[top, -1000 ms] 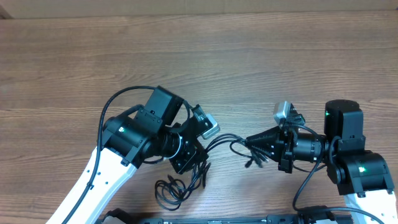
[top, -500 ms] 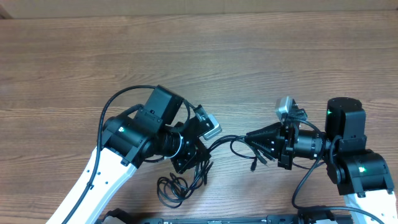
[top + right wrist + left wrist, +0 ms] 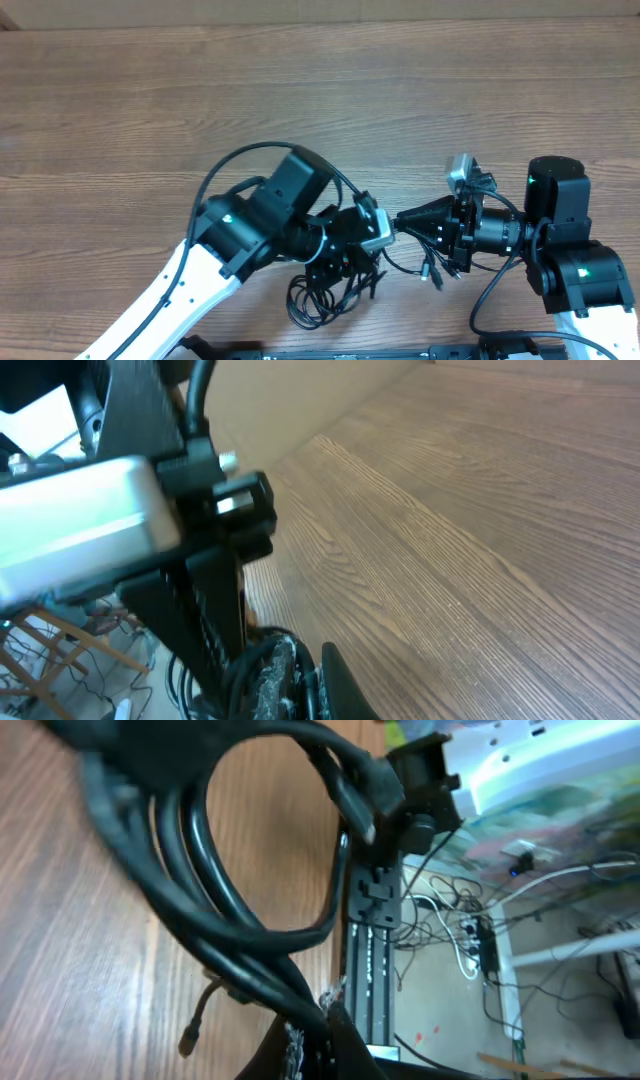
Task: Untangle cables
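The cables (image 3: 328,296) are thin black cords bunched in loops near the table's front edge. My left gripper (image 3: 352,262) is shut on them. In the left wrist view the gripper (image 3: 322,1022) pinches a thick black loop (image 3: 245,920), and a loose plug end (image 3: 190,1040) dangles over the wood. My right gripper (image 3: 402,222) points left, almost touching the left wrist camera (image 3: 376,230). It is shut on other strands, whose plug ends (image 3: 432,268) hang below it. In the right wrist view the right gripper (image 3: 300,682) clamps frayed-looking black cable (image 3: 262,665).
The wooden table (image 3: 300,90) stretches far behind both arms. Its front edge (image 3: 400,350) lies just below the cable bunch. The left arm's own thicker black cable (image 3: 250,160) arcs over its wrist. Off the table, floor wires and a power strip (image 3: 480,945) show in the left wrist view.
The left arm has swung right, carrying the cable bunch with it, and now sits close against the right gripper. The strands between the grippers have gone slack. The right arm has hardly moved.
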Available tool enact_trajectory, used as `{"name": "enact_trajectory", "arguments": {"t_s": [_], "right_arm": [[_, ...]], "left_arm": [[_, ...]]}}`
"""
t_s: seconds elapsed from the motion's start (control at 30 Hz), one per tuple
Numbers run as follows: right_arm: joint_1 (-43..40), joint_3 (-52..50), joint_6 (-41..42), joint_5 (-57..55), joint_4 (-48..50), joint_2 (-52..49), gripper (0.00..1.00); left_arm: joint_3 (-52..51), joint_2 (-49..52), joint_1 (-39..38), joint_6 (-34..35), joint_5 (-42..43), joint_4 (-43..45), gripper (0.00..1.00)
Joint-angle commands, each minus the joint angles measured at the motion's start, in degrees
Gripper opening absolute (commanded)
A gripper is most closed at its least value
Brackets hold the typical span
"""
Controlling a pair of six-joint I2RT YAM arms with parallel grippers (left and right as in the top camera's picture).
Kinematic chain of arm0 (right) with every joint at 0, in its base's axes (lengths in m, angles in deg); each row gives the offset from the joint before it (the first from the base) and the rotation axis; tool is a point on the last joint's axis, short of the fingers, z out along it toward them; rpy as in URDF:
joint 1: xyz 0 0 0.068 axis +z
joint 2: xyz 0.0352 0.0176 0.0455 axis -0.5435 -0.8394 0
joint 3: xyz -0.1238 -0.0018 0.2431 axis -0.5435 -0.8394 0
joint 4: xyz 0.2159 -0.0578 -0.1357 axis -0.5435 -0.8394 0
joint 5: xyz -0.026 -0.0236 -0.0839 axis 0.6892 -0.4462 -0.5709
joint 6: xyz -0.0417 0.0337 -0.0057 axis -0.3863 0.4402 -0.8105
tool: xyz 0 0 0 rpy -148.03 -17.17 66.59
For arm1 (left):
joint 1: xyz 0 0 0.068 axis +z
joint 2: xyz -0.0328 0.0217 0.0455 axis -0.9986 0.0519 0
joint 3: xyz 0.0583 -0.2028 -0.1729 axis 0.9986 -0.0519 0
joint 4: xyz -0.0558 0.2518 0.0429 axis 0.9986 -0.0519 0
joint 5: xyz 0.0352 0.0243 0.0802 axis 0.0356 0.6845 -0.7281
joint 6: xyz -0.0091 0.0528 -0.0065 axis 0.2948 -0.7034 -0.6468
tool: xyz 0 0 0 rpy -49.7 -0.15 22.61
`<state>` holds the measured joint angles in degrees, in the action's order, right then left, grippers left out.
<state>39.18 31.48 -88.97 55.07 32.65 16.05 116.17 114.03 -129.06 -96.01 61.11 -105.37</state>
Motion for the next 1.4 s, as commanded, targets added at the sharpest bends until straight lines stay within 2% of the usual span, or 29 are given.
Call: {"name": "enact_trajectory", "arguments": {"t_s": [0.0,0.43,0.57,0.63,0.8,0.93,1.0,1.17,1.37], "right_arm": [[0.48,0.90,0.52,0.57,0.28,0.20,0.04],[0.48,0.90,0.52,-0.37,-0.11,0.20,0.04],[0.48,0.90,3.58,-4.50,-0.04,0.20,0.04],[0.48,0.90,6.23,-7.54,0.35,0.20,0.04],[0.48,0.90,6.95,-7.87,0.35,0.20,0.04],[0.48,0.90,6.95,-7.87,0.37,0.20,0.04],[0.48,0.90,7.15,-7.87,0.22,0.20,0.04],[0.48,0.90,7.13,-7.93,-0.09,0.20,0.04],[0.48,0.90,7.15,-12.85,-1.88,0.20,0.04]], "left_arm": [[0.55,2.16,-2.43,-2.64,5.70,2.14,0.04],[0.55,4.59,-2.99,-2.60,6.95,4.55,0.04],[0.55,4.59,-2.99,-2.12,1.75,1.09,0.04],[0.55,4.59,-2.97,-1.55,-3.80,-2.32,0.04],[0.55,4.59,-2.86,6.97,-16.09,-4.61,0.04],[0.55,4.59,-2.84,10.88,-21.38,-4.61,0.04],[0.55,4.59,-1.66,16.44,-26.10,-4.61,0.04],[0.57,4.52,5.22,23.26,-26.71,-4.28,0.04],[0.57,3.56,12.28,23.08,-21.11,-2.45,0.04]]}}
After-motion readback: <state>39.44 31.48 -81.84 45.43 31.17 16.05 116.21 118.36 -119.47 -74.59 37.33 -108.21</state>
